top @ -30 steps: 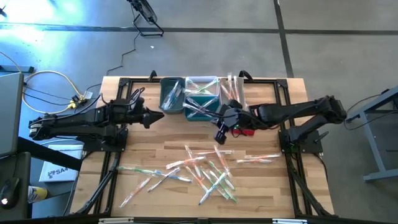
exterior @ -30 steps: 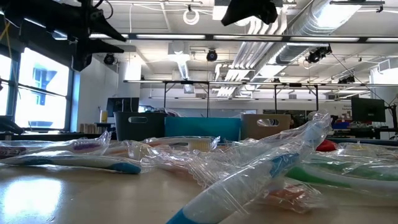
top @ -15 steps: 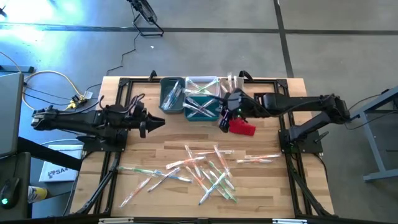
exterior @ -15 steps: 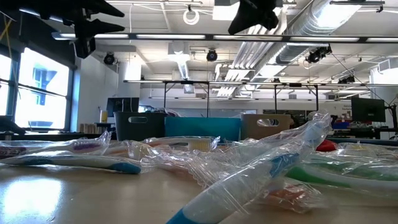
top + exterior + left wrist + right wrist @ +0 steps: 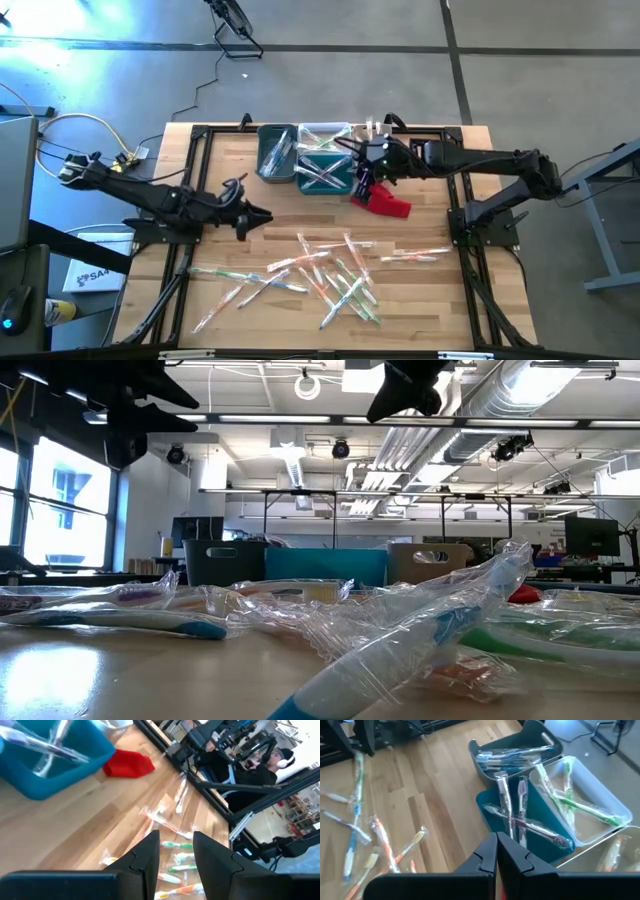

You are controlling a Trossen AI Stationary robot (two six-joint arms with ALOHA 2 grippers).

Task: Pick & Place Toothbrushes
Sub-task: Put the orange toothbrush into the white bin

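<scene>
Fingers (image 5: 150, 851) of the left gripper (image 5: 262, 216) stand slightly spread, holding nothing, above bare desk (image 5: 240, 250) beside the wrapped toothbrushes (image 5: 335, 275) scattered across its near half. Farther back, the right gripper (image 5: 362, 187), fingers pressed together and empty, hovers by the red cloth (image 5: 385, 203) and teal bin (image 5: 325, 172).

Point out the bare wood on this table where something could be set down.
Free: the wood between the left tool, the bins and the scattered wrapped toothbrushes; also the front right corner. Crowded: the toothbrush heap, and around the red cloth.
</scene>
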